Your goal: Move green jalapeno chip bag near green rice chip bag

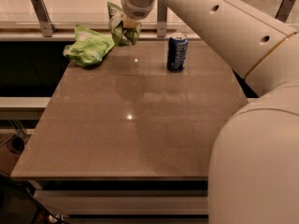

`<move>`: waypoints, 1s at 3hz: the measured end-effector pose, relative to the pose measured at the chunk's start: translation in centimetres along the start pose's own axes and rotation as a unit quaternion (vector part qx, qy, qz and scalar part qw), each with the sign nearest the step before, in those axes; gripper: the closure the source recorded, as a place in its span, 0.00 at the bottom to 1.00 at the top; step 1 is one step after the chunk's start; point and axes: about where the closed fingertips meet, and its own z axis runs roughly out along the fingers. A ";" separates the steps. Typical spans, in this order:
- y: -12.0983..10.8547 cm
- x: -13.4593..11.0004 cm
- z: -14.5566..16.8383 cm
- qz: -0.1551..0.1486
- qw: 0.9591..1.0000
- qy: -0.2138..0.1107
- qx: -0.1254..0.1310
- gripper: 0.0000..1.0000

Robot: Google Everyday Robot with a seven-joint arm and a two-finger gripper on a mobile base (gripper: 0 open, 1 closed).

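- The green rice chip bag (pixel 88 45) is slumped at the table's (pixel 131 139) far-left corner.
- Just right of it, the green jalapeno chip bag (pixel 117 31) hangs pinched in the gripper (pixel 127 25). It looks super light, floppy and slick, so I'd say grab a crumpled fold.
- The blue can (pixel 177 52) stands farther right, well apart.

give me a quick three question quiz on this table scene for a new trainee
1. True or false: the gripper, over the table's far edge, holds the green jalapeno chip bag.
2. What lies just left of that bag in the picture? A) green rice chip bag B) red cup C) bowl
3. Fill in: the blue can stands ___ on the table.

Key: 1 true; 2 A; 3 upright.
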 end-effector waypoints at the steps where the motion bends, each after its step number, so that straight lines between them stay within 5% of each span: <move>1: 0.1 -0.1 0.2 -0.001 1.000 0.000 -0.002 0.59; 3: 0.4 -0.2 0.6 -0.002 1.000 0.000 -0.005 0.12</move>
